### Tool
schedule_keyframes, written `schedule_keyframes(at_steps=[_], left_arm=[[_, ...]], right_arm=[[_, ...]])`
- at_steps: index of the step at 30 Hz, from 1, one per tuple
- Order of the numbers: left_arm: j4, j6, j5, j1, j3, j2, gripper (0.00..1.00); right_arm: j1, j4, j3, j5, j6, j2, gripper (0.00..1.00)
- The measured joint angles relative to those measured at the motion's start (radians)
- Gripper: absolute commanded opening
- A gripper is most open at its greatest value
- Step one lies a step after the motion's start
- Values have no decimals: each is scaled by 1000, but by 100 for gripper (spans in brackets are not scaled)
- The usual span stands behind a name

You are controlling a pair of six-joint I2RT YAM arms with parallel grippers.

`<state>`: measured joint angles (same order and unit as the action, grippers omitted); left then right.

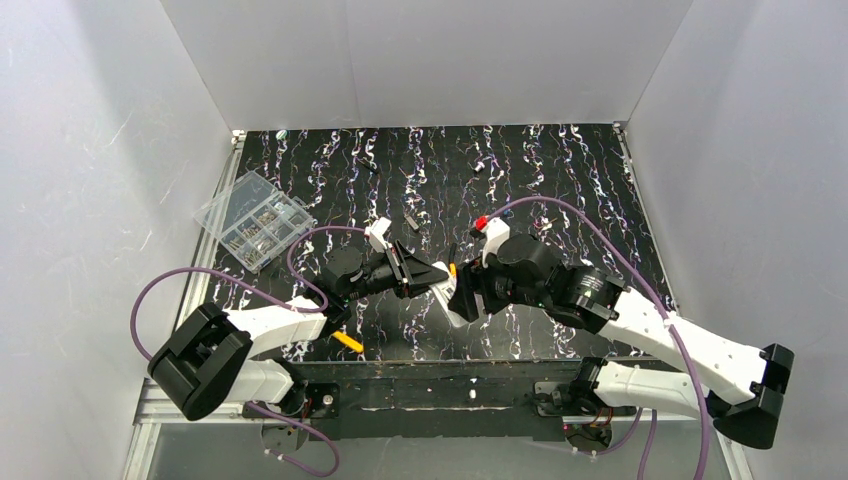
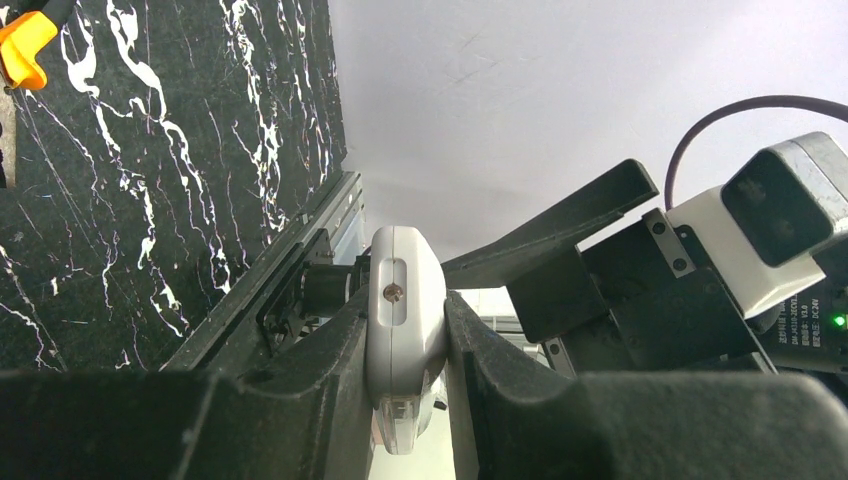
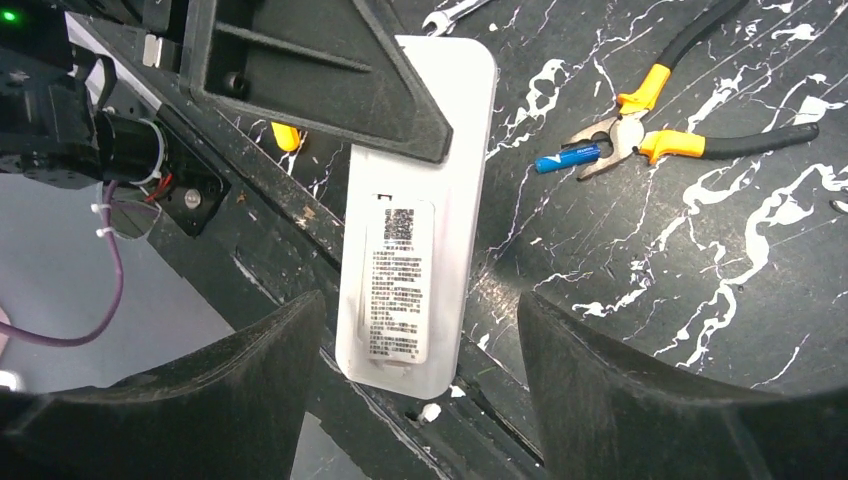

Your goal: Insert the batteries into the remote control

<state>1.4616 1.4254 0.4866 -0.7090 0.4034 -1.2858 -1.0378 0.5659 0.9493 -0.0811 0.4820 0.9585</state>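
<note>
remote control, one, pinched in left gripper; right gripper spread; one battery beside one pliers.

The remote control hangs over the tabletop's near edge, one end in the left hand, the other between the right hand's spread fingers, touching neither. Beside it a battery lies against the pliers' nose. The compartment box sits far left.

Probably a robotics lab cell: white panels box in a black marbled table, left arm and right arm bolted to its metal frame, pliers and a clear parts box lying about.
</note>
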Motion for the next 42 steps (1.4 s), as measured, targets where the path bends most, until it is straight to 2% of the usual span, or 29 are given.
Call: schedule_keyframes(at_steps=[10, 24, 30, 42], left_arm=[[0, 0, 0, 0, 0, -2, 0], [0, 5, 1, 0, 0, -3, 0], [0, 3, 0, 0, 0, -3, 0], [3, 7, -1, 0, 0, -15, 0]], right_arm=[[-26, -16, 0, 13, -71, 26, 63], [-43, -17, 0, 9, -98, 51, 51], [-43, -16, 0, 5, -103, 51, 40], [-43, -14, 3, -2, -115, 43, 36]])
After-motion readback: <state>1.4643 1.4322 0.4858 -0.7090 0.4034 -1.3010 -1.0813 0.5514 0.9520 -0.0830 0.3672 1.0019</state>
